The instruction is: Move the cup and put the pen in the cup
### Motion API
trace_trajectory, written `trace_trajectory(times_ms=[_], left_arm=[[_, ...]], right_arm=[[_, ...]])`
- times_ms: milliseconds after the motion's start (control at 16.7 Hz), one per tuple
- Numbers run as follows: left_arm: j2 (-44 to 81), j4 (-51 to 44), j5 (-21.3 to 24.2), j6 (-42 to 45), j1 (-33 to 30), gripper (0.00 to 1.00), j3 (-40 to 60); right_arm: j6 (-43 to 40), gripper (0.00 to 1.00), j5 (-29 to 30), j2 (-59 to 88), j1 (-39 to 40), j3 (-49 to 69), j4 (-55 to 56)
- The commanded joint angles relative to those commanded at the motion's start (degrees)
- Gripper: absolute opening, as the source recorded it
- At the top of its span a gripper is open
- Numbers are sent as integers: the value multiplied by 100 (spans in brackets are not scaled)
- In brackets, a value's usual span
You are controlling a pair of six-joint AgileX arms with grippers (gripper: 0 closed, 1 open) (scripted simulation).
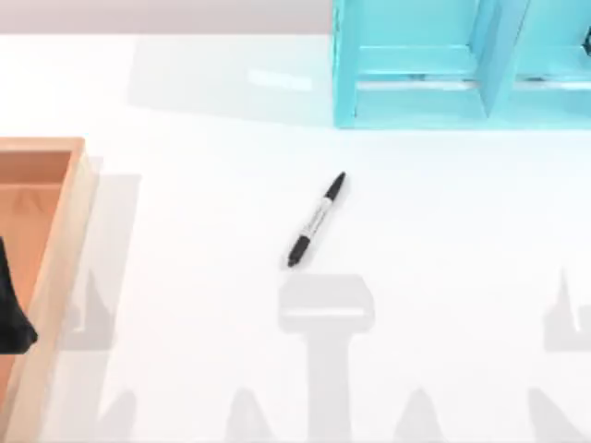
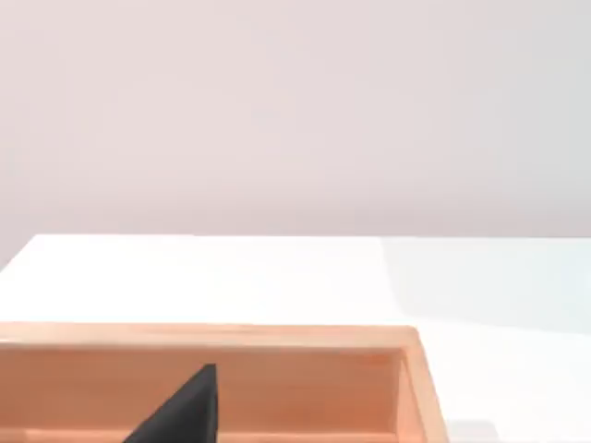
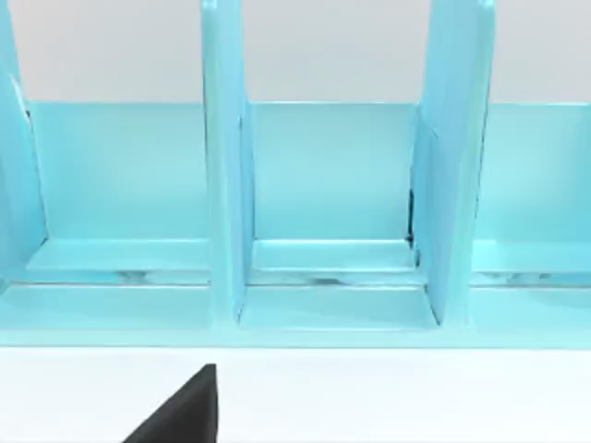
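**White table, pen lying alone at centre**

White, smooth, matte table (image 1: 443, 277) under flat light, with grey shadows of the arms falling across its near half.

Pen (image 1: 317, 220): slim marker, black cap and black end, pale grey barrel with fine dark print. It lies flat on the bare table near the middle, slanted, one black end toward the far right, the other toward the near left. Nothing touches it.

Rack (image 1: 462, 65): glossy light-blue, at the far right of the table. Upright dividers split it into open-fronted bays with flat floors. The right wrist view faces these bays (image 3: 332, 185) straight on, with thin partitions and a low front lip.

Tray (image 1: 55, 240): light wood, rectangular, plain raised rim, orange-brown floor, at the left edge of the table. The left wrist view looks along its far wall (image 2: 277, 369), with white table beyond.

Left gripper (image 1: 14, 314): a black shape over the tray at the left edge. A black wedge of it shows above the tray floor in the left wrist view. Cannot tell whether the fingers are spread or closed, nor whether it holds anything.

Right gripper (image 3: 185, 411): a black wedge low over the white table, in front of the rack. Its state cannot be told either.
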Motion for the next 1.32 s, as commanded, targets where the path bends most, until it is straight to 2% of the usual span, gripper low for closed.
trace_trajectory(times_ms=[240,480,1320], left_arm=[[181,-166,0,29,26,100,178],[1267,-1053,-3,183,168,100,1172],[8446,-6193,-17,1085,976,100,7131]], right_arm=[[0,100,0,0,0,0,0],[0,100,0,0,0,0,0],[0,100,0,0,0,0,0]])
